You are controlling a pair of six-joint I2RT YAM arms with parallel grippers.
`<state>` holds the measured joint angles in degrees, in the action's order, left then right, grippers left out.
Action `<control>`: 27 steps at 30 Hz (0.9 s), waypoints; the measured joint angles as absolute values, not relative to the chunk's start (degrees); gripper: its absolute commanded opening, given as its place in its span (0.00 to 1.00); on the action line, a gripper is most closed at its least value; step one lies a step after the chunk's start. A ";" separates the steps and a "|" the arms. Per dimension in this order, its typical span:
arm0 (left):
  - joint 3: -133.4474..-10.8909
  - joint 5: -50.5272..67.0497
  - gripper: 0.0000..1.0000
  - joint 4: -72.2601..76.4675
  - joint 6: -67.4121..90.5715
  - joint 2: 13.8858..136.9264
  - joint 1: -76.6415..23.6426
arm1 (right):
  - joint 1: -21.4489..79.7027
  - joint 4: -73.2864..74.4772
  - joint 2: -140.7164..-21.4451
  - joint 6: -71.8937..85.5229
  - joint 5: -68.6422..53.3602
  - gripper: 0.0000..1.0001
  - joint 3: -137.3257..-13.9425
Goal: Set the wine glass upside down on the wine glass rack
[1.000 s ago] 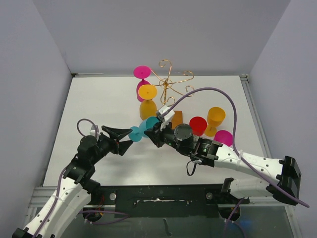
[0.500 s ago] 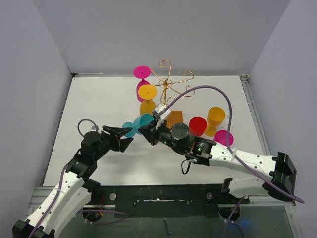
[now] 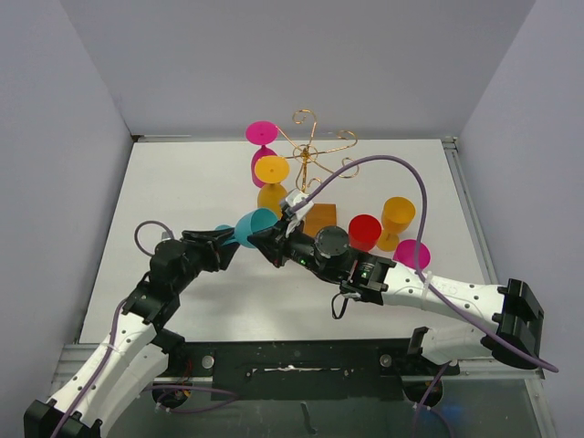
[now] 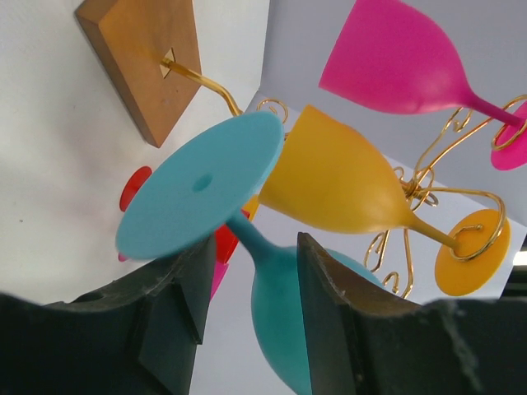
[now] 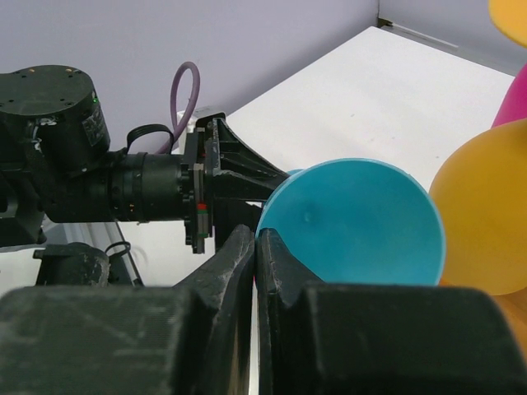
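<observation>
Wine glass (image 4: pixel 198 185) lies foot-first toward left gripper (image 4: pixel 252 248) — stem between its part-open jaws, rim pinched by right gripper (image 5: pixel 255 239).

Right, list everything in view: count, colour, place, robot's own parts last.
wine glass rack: one, gold wire on brown wooden base, far middle of table.
hung wine glasses: two, pink hung glass and orange hung glass, upside down on the rack's left side.
teal wine glass: one, midair between the arms.
other wine glasses: three, red glass, orange table glass, pink table glass, on the table right of the base.
table: one, white.
arms: two, black and white; left arm, right arm.
left jaws: apart, astride the teal stem.
right jaws: shut on the teal bowl's rim.
</observation>
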<state>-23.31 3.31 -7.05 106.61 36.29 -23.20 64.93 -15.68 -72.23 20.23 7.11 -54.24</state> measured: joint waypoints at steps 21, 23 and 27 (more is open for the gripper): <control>-24.91 -0.49 0.07 -6.85 107.79 37.32 -22.24 | 64.97 -19.75 -72.34 21.39 4.84 0.00 -52.07; -25.15 -0.60 0.02 -6.81 107.77 37.36 -21.89 | 64.97 -20.21 -72.34 21.28 4.60 0.00 -51.70; -25.26 -0.62 0.00 -6.66 107.68 37.34 -21.12 | 64.95 -20.86 -72.34 20.75 3.99 0.11 -50.81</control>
